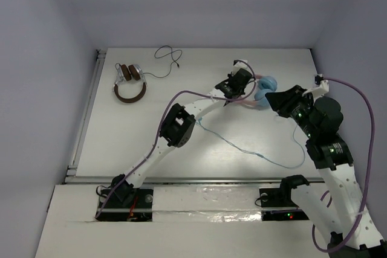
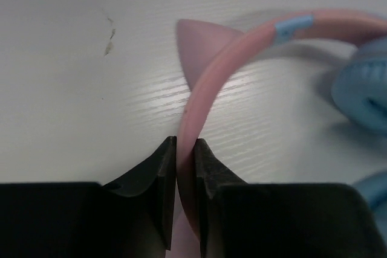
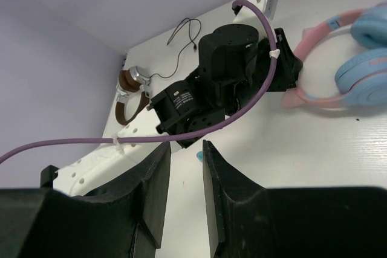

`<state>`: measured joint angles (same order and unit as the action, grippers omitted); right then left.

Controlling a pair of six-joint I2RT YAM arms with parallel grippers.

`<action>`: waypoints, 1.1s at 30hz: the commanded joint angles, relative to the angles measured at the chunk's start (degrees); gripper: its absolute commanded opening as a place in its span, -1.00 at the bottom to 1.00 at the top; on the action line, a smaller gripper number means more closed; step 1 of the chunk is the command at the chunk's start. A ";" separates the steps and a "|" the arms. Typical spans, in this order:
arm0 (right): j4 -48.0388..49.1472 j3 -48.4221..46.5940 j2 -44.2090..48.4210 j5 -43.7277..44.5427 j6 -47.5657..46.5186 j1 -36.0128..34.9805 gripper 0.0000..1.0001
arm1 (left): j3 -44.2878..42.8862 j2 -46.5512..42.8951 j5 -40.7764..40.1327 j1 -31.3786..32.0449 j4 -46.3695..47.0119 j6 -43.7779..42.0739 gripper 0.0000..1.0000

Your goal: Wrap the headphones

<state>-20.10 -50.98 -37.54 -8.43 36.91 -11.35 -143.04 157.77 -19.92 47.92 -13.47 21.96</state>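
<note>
1. Headphones (image 1: 264,90) are lying on the table (image 1: 121,131) right of centre in the upper part of the overhead view, between the two grippers, with the pink band toward the left arm and the blue cups toward the right arm.
2. The left gripper (image 2: 184,149) is pinching the headband (image 2: 208,83). Its wrist view is showing both fingers pressed against the pink band, almost closed.
3. The right gripper (image 3: 186,146) is hovering just right of the ear cups with its jaws partly apart. I am seeing nothing gripped between them.
4. The cable (image 1: 254,152) is trailing loose from the headphones across the middle of the overhead view and looping toward the lower right. I am seeing no turns around the band.
5. Judgement: wrapping is only beginning. The left arm is anchoring the headphones while the right is free to fetch the cable.
6. The next move is calling for the right gripper to descend onto the thin cable, close fully on it, and lead it around the band without pulling the band out of the left pinch.
7. The brown headphones (image 1: 129,81) are sitting in the upper left, well apart.
</note>
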 commanded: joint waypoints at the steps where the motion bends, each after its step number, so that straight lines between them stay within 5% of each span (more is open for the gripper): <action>1: 1.90 -2.46 0.36 -0.89 -0.34 -0.33 -0.33 | 5.11 -3.34 -3.27 0.07 -1.55 -1.91 -0.84; 7: 2.87 -1.23 0.19 -0.63 -0.43 -0.86 -0.33 | 27.18 -16.80 -11.10 0.07 3.54 -5.08 -0.90; 10: 3.22 -0.79 -0.16 -0.89 -0.61 -0.86 -0.33 | 32.55 -20.66 -11.89 0.07 5.56 -5.78 -0.72; 17: 3.14 0.00 -0.69 -1.07 -0.96 -0.86 -0.33 | 28.27 -16.90 -10.14 0.07 3.55 -5.87 -0.29; 22: 3.31 0.18 -1.13 -1.77 -0.78 -0.86 -0.33 | 23.96 -13.73 -9.34 -0.46 2.05 -6.13 -0.24; 26: 3.49 0.00 -1.48 -1.59 -0.69 -0.86 -0.33 | 22.72 -12.23 -8.73 -0.46 1.61 -6.75 -0.30; 33: 3.66 0.35 -1.57 -0.72 -0.52 -0.86 -0.33 | 26.31 -14.85 -8.20 -0.46 2.05 -6.66 -1.00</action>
<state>-19.22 -50.72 -39.46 -9.04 36.88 -11.73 -119.13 144.64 -28.29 47.88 -9.34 15.57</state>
